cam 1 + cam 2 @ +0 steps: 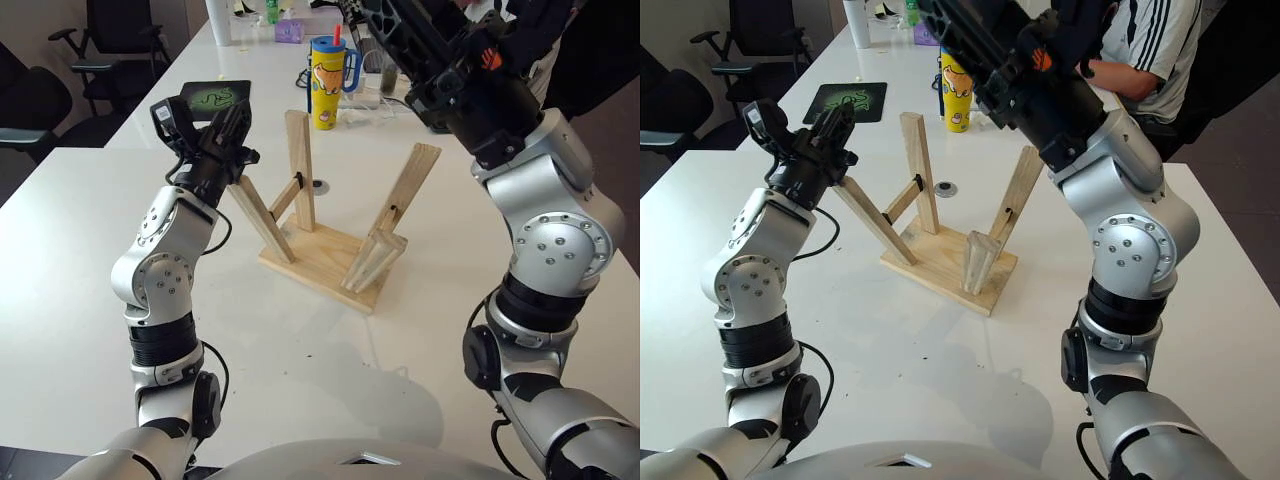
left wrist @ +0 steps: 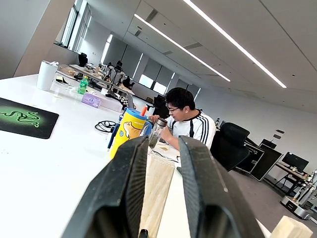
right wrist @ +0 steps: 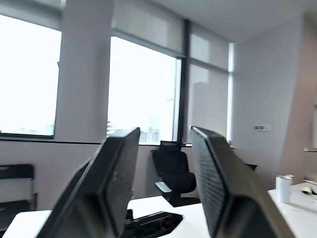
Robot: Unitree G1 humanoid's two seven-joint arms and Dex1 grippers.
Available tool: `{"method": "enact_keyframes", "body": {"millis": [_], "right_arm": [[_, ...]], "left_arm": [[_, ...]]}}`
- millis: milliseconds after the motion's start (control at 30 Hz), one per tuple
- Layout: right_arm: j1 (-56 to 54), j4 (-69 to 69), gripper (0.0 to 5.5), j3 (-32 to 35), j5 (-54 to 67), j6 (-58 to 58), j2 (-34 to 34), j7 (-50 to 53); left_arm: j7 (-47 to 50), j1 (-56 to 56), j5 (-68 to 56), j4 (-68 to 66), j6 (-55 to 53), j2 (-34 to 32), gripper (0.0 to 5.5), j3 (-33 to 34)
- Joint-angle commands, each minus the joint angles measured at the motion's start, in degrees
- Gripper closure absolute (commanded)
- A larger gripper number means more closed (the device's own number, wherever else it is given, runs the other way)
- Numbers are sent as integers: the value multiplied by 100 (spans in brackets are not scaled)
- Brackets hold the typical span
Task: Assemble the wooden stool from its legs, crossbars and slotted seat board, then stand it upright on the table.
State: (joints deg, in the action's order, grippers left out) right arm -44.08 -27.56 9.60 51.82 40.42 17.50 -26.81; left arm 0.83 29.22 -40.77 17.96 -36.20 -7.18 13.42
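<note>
Seemingly light and rigid, the upturned stool [image 1: 322, 265] is best held by the leg [image 1: 262, 218] the left hand [image 2: 161, 148] clamps; right hand [image 3: 164, 138] spread, empty.

Four legs [image 1: 300, 170], one board [image 1: 318, 265] (one crossbar [image 1: 284, 200])

Head eyes share the stool [image 1: 315, 258] from above; wrist cameras face outward
</note>
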Motion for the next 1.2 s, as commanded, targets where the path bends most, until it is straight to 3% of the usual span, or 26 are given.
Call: {"method": "enact_keyframes", "body": {"millis": [33,167,233,300,400,467,700,967,1067,1200], "right_arm": [[444,-307,361,-446,91,129,475,-747],[185,-357,361,-318,649,156,325,-589],[536,-405,361,-557,478,168,617,-957],[1262,-472,361,-1275,-150,93,1136,-1553],[2351,358,361,-2953,-2168,-1012,2291,-2634],[2581,1161,361,-3449,-3033,-1832,2510,-2995],[1929,1083,361,-2424,-1969,-1958,1238,-2097],[95,951,361,-602,214,-926,185,-153],[-528,1924,361,-223,-538,-1235,236,669],[-739,4083,361,-1138,-2998,-2134,776,1069]], "left_arm": [[-28,-139,117,-180,-67,-7,434,-82],[-49,-199,96,-206,-121,-79,434,-28],[-34,-214,74,-172,-152,-87,434,-10],[-2,-188,50,-120,-186,-74,434,-3],[42,-131,-20,-61,-230,-28,434,23],[50,-94,-39,-45,-266,-20,434,22],[13,-76,-32,-72,-302,-12,434,39],[-12,63,1,-160,-202,-60,434,114],[-35,104,22,-173,-157,-106,434,152],[-71,95,46,-208,-96,-125,434,175]]}}
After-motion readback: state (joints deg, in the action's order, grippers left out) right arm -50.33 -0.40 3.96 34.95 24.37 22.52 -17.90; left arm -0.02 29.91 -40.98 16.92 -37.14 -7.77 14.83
